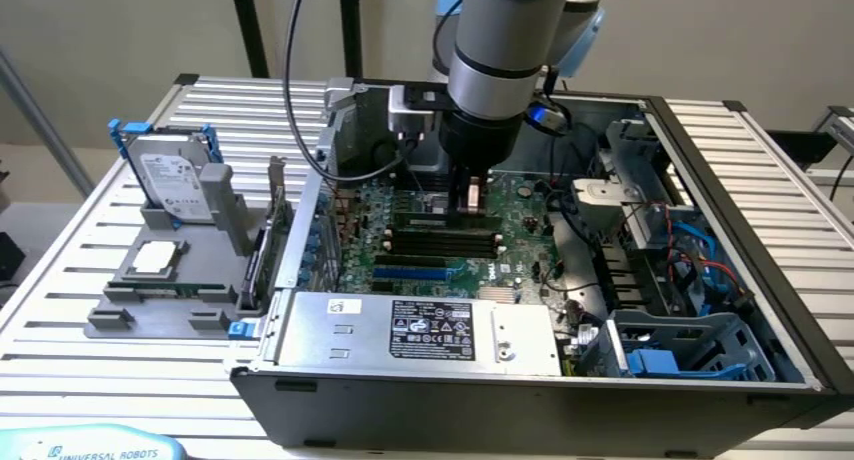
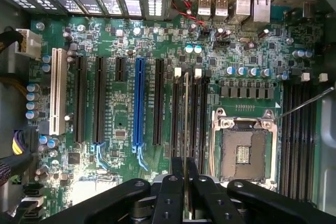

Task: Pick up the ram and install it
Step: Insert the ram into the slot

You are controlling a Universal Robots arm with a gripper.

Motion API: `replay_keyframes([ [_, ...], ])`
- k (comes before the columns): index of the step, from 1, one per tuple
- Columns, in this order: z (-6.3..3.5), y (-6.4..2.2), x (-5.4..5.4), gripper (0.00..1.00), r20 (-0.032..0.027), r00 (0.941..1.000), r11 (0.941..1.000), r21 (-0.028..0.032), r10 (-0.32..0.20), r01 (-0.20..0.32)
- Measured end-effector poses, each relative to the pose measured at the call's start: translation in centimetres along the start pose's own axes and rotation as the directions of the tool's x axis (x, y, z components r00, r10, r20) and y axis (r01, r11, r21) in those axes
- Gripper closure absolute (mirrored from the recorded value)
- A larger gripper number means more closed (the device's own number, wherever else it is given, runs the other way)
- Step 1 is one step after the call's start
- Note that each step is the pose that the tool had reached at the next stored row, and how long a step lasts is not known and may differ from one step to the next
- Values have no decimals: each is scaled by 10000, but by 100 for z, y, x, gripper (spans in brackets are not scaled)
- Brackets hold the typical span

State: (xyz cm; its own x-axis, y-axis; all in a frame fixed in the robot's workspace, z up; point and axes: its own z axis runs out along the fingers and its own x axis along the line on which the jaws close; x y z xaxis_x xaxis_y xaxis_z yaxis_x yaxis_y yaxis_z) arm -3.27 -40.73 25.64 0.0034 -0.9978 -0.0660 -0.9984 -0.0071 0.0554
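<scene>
black gripper (image 2: pixel 185 192) fingers were pinched shut on the ram (image 2: pixel 186 129), held edge-down (to meet its slot) over the motherboard (image 2: pixel 121 150) near the case's (image 1: pixel 534 400) back wall.

text: "UNIVERSAL ROBOTS" | on: pale blue object (image 1: pixel 94 446) at exterior view's lower left edge

Open computer case (image 1: pixel 747 230) lies on the bench (image 1: pixel 107 380), motherboard (image 1: pixel 441 240) inside it, power supply (image 1: pixel 414 330) along the case's near wall. Parts stand (image 1: pixel 147 300) sits on the bench at the exterior view's left of the case, hard drive (image 1: pixel 174 175) upright in it, processor chip (image 1: pixel 154 260) in front of the drive. Pincer (image 2: pixel 185 182) over the motherboard holds the ram (image 2: pixel 186 129) edge-on above the memory slots (image 2: pixel 197 124), beside the processor socket (image 2: pixel 244 150).
</scene>
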Motion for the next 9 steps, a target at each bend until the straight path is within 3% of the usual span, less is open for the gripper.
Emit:
replay_keyframes([
  [9,98,-6,8,87,-276,9996,10000,3,66,-66],
])
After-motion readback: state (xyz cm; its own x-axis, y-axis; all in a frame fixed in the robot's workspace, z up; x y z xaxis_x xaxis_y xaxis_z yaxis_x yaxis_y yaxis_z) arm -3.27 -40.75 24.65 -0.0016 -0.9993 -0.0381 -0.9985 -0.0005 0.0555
